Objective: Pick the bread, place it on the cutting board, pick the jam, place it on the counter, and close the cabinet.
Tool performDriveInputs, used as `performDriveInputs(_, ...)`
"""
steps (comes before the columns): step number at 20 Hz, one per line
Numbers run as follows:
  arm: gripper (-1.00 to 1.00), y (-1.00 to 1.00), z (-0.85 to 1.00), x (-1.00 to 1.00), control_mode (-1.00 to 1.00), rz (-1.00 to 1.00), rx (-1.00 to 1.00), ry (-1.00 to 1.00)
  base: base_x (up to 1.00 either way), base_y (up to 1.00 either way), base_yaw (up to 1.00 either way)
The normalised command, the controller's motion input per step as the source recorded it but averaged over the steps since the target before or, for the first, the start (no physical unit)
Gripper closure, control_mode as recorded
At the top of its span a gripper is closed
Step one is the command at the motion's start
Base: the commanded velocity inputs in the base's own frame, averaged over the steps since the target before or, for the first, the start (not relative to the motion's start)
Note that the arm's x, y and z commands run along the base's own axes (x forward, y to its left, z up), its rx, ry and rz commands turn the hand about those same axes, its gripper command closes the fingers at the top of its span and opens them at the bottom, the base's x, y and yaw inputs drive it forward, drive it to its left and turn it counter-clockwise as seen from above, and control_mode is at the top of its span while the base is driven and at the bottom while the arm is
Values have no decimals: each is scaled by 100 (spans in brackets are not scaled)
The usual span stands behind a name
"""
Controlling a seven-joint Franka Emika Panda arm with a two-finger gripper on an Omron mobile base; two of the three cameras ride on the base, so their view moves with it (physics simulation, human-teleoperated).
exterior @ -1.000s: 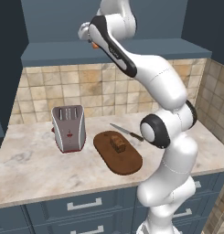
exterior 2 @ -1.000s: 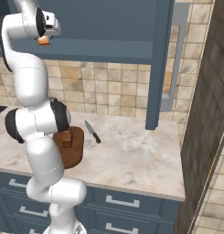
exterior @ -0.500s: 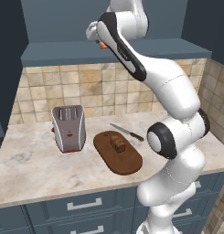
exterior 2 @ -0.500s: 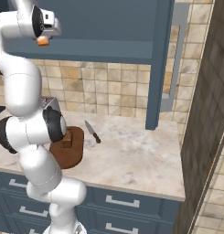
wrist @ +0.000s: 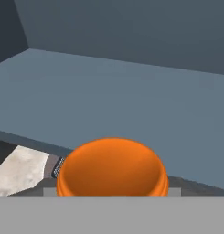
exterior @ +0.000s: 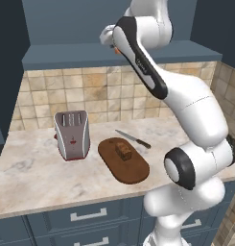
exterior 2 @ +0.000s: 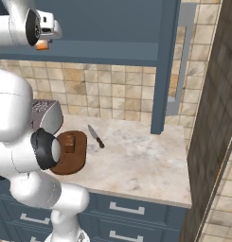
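My gripper (exterior 2: 42, 41) is up at the open cabinet's shelf (exterior: 66, 55), shut on the jam (exterior 2: 41, 45), a small orange jar. In the hand view the jam's orange lid (wrist: 112, 169) sits low and centre, just over the shelf's front edge (wrist: 35, 139); the jar hides the fingertips. In the left base view the jam (exterior: 117, 49) peeks out behind my forearm. The bread (exterior: 123, 151) lies on the oval cutting board (exterior: 133, 168) on the counter (exterior: 32, 173). The board (exterior 2: 75, 163) sits partly behind my arm in the right base view. The cabinet door (exterior 2: 165, 66) stands open.
A silver toaster (exterior: 72, 134) stands left of the board, and a knife (exterior: 132, 139) lies behind it on the counter. The open door's handle (exterior 2: 183, 61) hangs over the counter's right part (exterior 2: 136, 156). A tiled wall backs the counter, and a dark wall (exterior 2: 212, 118) closes the right side.
The arm's elbow and lower joints have swung to the right in the left base view. The hand with the jam has edged slightly back from the shelf front. Things on the counter are unmoved.
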Motion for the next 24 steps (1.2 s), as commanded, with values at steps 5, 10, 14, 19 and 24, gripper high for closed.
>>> performDriveInputs(5,100,-28,-1,-63,-100,0,2,-6,0,0,0)
performDriveInputs(10,100,-25,-3,-63,-100,0,2,-6,0,0,0)
performDriveInputs(14,100,-24,-8,-62,-100,0,1,-5,0,0,0)
performDriveInputs(19,100,-24,-11,-56,-100,0,0,-4,0,0,0)
performDriveInputs(24,100,-24,-13,-49,-100,0,0,-1,0,0,0)
